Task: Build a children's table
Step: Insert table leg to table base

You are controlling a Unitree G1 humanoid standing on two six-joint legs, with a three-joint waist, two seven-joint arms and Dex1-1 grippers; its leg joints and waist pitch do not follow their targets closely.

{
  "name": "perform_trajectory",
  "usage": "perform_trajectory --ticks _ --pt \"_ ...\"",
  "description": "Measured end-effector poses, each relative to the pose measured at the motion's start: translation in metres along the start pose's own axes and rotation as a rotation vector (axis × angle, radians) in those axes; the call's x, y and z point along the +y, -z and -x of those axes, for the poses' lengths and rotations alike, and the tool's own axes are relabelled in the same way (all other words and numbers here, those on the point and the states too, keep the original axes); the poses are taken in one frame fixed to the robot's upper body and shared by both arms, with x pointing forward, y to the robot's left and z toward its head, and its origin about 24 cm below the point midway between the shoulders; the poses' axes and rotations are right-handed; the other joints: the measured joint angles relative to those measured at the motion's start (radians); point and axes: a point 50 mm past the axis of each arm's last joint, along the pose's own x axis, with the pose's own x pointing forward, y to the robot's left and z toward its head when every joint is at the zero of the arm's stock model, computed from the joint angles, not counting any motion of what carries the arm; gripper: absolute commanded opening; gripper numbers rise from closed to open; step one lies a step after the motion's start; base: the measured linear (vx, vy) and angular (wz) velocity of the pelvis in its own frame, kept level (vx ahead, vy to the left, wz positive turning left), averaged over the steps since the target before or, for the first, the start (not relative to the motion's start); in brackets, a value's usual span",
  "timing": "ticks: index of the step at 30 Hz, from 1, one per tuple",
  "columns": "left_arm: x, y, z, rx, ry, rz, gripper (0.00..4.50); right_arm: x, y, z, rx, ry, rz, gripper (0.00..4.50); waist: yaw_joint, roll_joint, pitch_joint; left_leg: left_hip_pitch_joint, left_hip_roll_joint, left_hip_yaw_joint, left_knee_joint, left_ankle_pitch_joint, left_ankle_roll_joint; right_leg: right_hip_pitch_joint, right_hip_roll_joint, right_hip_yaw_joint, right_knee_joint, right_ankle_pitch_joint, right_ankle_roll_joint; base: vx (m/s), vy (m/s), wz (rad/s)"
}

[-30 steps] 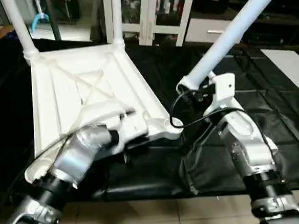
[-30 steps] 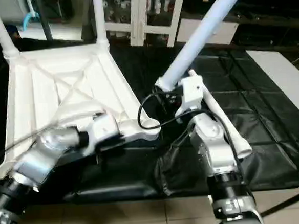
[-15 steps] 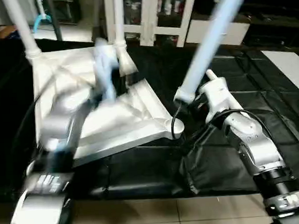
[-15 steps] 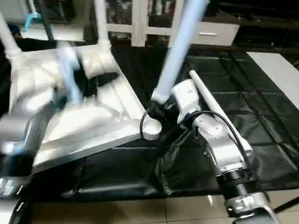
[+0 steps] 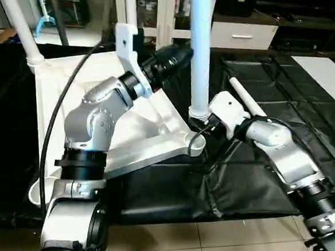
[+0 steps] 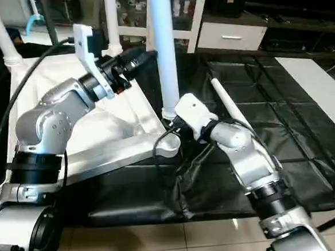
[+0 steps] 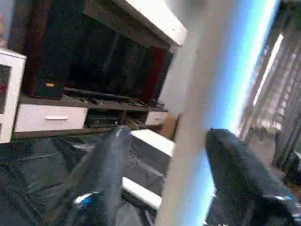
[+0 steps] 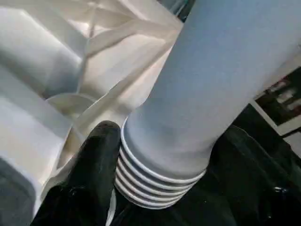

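The white tabletop (image 5: pixel 56 99) lies underside up on the black-covered surface. Two legs (image 5: pixel 23 32) stand in its far corner sockets. A third leg (image 5: pixel 201 43) stands upright with its ribbed end (image 8: pixel 160 174) just above the near right socket (image 5: pixel 195 145). My right gripper (image 5: pixel 204 120) is shut on that leg close to the ribbed end. Higher up, my left gripper (image 5: pixel 185 52) is open, with its fingertips just short of the same leg (image 7: pixel 202 117). Another leg (image 5: pixel 247 98) lies on the cloth to the right.
The black cloth bunches up (image 5: pixel 229 178) near the front edge, below my right forearm. A white panel (image 5: pixel 325 74) lies at the far right. White cabinets (image 5: pixel 165 16) and a drawer unit (image 5: pixel 241 34) stand behind the work surface. The near left socket (image 5: pixel 37 195) stands open.
My left gripper left the tabletop's near edge, rose to the held leg and opened. My right arm swung the leg from a slant to upright over the near right socket.
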Motion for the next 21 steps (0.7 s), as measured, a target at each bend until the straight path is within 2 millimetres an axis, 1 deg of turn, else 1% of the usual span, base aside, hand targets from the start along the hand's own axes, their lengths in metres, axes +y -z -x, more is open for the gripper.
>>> perform_trajectory --ticks 1,3,6,9,14,17,19,21 --pt "-0.002 -0.002 0.000 -0.026 0.018 0.037 3.25 0.001 0.003 0.001 0.016 -0.019 0.013 2.66 0.001 0.000 0.000 0.000 0.000 0.000 0.000 0.000 0.000 0.000 0.000 0.000 0.000 0.000 0.000 0.000 0.000 0.00" --pt "-0.006 -0.008 0.002 -0.059 0.065 0.073 3.51 0.010 0.008 0.001 0.039 -0.066 0.026 2.66 0.000 0.000 0.000 0.000 0.000 0.000 0.000 0.000 0.000 0.000 0.000 0.000 0.000 0.000 0.000 0.000 0.000 0.00" --pt "-0.020 -0.016 0.001 -0.076 0.161 0.064 3.54 0.017 0.012 0.000 0.051 -0.098 0.021 2.66 -0.001 0.001 0.001 0.000 0.000 0.000 0.000 0.000 0.000 -0.001 0.000 0.000 0.000 0.000 0.000 0.000 0.000 0.00" --pt "-0.028 -0.015 0.002 -0.071 0.225 0.065 3.55 0.018 0.009 0.000 0.045 -0.106 0.028 2.66 -0.002 0.002 0.000 0.000 0.000 0.000 0.000 0.000 0.000 0.000 0.000 0.000 0.000 0.000 0.000 0.000 0.000 0.00" --pt "-0.029 -0.014 0.003 -0.054 0.250 0.060 3.55 0.022 0.008 -0.002 0.040 -0.115 -0.007 2.66 -0.002 0.003 0.000 0.001 0.000 0.000 0.000 0.000 0.000 0.000 0.000 0.000 0.000 0.000 0.000 0.000 0.000 0.00" --pt "-0.031 -0.007 0.007 0.033 0.281 -0.013 3.55 0.017 0.006 -0.003 0.029 -0.063 -0.014 2.66 -0.003 0.006 -0.001 0.001 0.000 0.000 0.000 0.000 0.000 0.000 0.000 0.000 0.000 0.000 0.000 0.000 0.000 0.00" --pt "-0.029 0.004 0.009 0.098 0.268 -0.061 3.55 0.012 0.002 -0.004 0.025 -0.046 -0.006 2.66 -0.003 0.007 -0.001 0.001 0.000 0.000 0.000 0.000 0.000 0.000 0.000 0.000 0.000 0.000 0.000 0.000 0.000 0.00" --pt "-0.029 0.011 0.011 0.131 0.270 -0.065 3.55 0.011 0.001 -0.004 0.030 -0.043 -0.010 2.66 -0.002 0.008 -0.001 0.001 0.000 -0.001 0.000 0.000 0.000 0.000 0.000 -0.001 0.001 0.000 0.000 0.000 0.000 0.00"
